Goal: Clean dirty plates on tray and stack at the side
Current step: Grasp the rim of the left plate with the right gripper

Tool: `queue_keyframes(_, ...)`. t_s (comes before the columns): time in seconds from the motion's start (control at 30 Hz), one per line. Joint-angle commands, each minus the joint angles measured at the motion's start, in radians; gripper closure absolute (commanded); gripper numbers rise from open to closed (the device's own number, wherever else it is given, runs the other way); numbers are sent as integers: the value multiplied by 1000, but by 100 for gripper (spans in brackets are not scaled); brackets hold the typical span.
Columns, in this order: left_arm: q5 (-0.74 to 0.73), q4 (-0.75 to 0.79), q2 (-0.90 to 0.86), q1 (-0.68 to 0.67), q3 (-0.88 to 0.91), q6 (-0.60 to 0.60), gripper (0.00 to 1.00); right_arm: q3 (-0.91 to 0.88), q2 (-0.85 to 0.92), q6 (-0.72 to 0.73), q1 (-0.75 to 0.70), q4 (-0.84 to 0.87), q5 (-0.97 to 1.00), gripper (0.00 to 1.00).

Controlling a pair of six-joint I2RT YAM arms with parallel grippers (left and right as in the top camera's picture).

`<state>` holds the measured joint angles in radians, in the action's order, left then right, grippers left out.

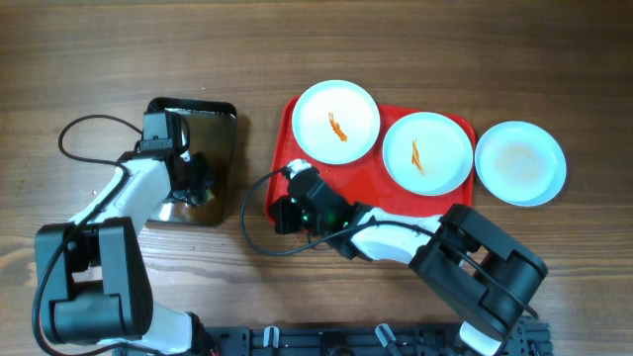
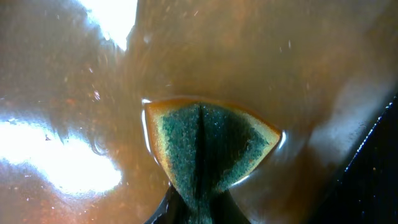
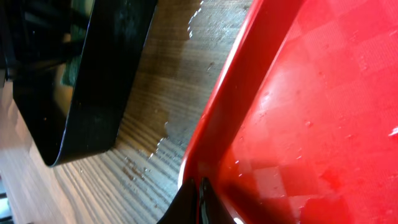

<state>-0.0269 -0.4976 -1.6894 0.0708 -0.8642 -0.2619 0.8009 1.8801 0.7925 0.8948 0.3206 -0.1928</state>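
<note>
Two white plates with orange smears (image 1: 336, 122) (image 1: 427, 150) lie on the red tray (image 1: 376, 188). A third white plate (image 1: 520, 163) lies on the table right of the tray, with only a faint stain. My left gripper (image 2: 199, 208) is shut on the green sponge (image 2: 208, 146), pressed into brownish water in the black tray (image 1: 210, 129). My right gripper (image 3: 200, 208) is shut, its tips at the red tray's left rim (image 3: 217, 112); it sits at the tray's front left corner (image 1: 287, 210).
The black tray's wall (image 3: 102, 87) stands just left of the red tray, with a strip of wet wooden table (image 3: 168, 93) between them. Cables loop across the table near both arms.
</note>
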Motion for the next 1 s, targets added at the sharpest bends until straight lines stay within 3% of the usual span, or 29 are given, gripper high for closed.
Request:
queue_keyframes(0.0, 16, -27, -31, 10, 32, -16, 92, 6, 45, 24, 36, 2, -8, 96)
queue_keyframes(0.53, 16, -26, -31, 10, 32, -16, 91, 7, 77, 3, 89, 67, -304, 95)
queue_keyframes(0.6, 16, -25, -31, 10, 32, -16, 93, 7, 74, -6, 86, 67, -272, 84)
queue_keyframes(0.67, -9, -14, -31, 10, 32, -14, 96, 7, 60, -11, 70, 51, -225, 82)
queue_keyframes(0.97, -205, 96, -31, -56, 32, 50, 96, 7, -229, -181, -136, -374, 71, 81)
